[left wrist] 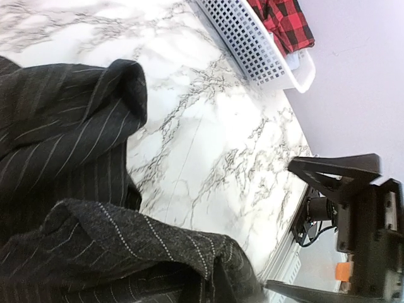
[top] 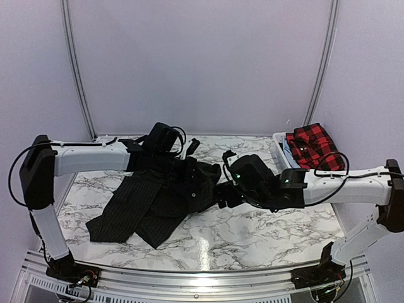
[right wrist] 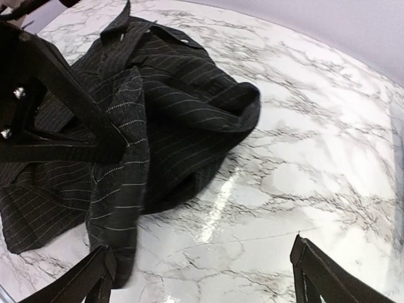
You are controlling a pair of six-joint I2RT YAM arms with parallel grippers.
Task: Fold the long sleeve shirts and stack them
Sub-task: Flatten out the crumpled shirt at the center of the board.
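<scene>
A table with a white marble-patterned top, veined in grey, carries a black pinstriped shirt. The shirt lies crumpled on the left half, bunched up toward the middle, with its flatter parts spread out toward the near left edge. At the far right corner a white lattice basket stands on the same top, well apart from the shirt, with veined marble showing between them.

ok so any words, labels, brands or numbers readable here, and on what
none readable: the black pinstriped shirt, the red-and-black checked shirt, the white basket and the marble table carry no visible writing.
a small orange patch in the left wrist view is too blurred to tell.
</scene>
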